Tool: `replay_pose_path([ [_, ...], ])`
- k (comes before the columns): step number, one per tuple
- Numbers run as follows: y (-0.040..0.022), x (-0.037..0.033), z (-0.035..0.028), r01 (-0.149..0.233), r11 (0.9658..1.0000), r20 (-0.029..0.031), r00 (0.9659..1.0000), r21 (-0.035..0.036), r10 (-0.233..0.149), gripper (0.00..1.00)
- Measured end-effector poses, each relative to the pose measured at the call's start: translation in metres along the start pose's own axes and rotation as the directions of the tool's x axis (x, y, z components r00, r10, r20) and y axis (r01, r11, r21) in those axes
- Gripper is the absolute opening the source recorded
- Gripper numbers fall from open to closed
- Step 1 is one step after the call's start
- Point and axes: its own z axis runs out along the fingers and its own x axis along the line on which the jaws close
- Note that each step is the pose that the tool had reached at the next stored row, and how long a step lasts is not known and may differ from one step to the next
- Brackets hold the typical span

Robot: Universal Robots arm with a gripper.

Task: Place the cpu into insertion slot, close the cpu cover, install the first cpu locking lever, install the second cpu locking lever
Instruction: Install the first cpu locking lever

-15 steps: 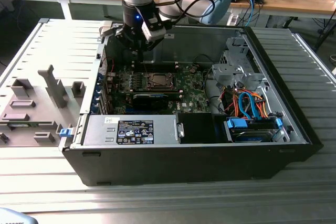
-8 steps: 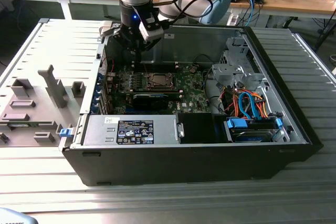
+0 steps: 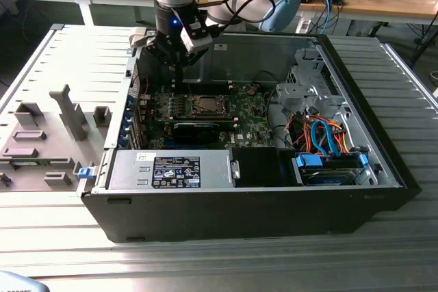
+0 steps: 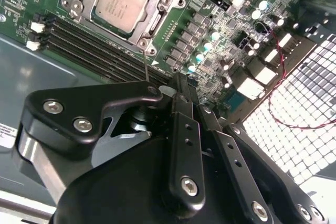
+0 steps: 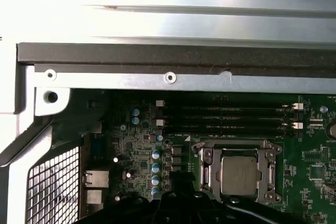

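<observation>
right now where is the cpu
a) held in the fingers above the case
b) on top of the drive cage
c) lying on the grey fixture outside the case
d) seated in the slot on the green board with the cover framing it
d: in both wrist views the cpu sits in the slot on the green board, with the cover framing its metal top.
</observation>
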Motion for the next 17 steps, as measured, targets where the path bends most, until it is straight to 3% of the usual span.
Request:
replay_pose_path([
  [8, 0.0053, -0.0001, 0.0030, 0.011, 0.9999, -0.0003, 0.9999, 0.0001, -0.011, 0.11],
  [17, 0.0156, -0.0004, 0.0064, 0.024, 0.9997, -0.0004, 0.9997, -0.0002, -0.024, 0.11],
])
